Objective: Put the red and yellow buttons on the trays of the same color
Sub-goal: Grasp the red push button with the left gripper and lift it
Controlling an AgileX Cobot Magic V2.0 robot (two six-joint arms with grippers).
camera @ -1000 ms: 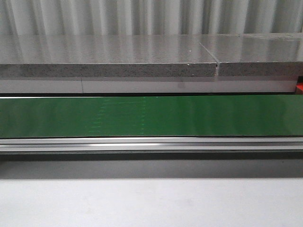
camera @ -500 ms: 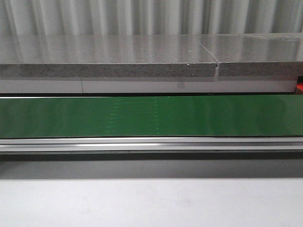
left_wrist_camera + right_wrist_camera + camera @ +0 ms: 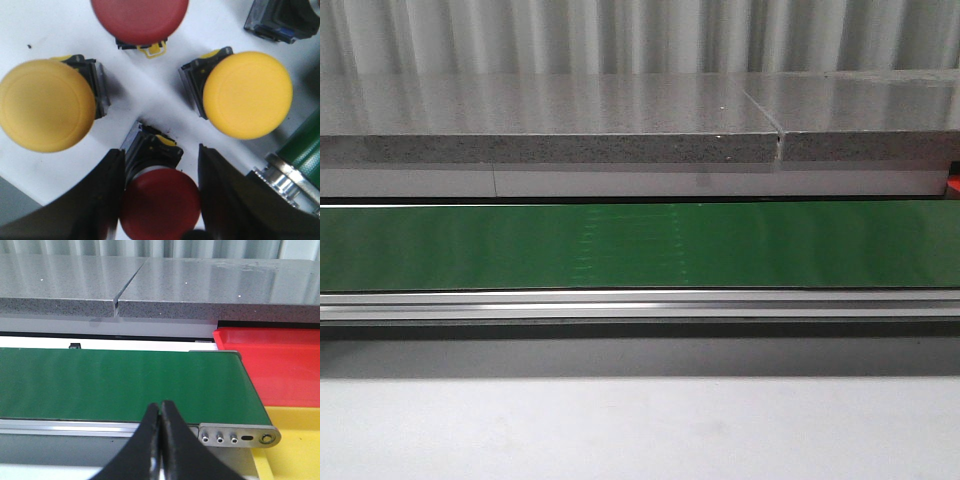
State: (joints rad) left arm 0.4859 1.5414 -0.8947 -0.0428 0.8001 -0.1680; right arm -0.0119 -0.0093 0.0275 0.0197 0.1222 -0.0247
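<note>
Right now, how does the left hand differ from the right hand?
The left hand is closed, its fingers gripping a red button; the right hand is shut, fingers pressed together on nothing. The left hand hangs over a white surface crowded with red and yellow buttons; the right hand faces the bare green conveyor belt, with the red tray and yellow tray at its end. Both have black fingers.

Glossy black tapered jaws, smooth curved outer faces, no markings
</note>
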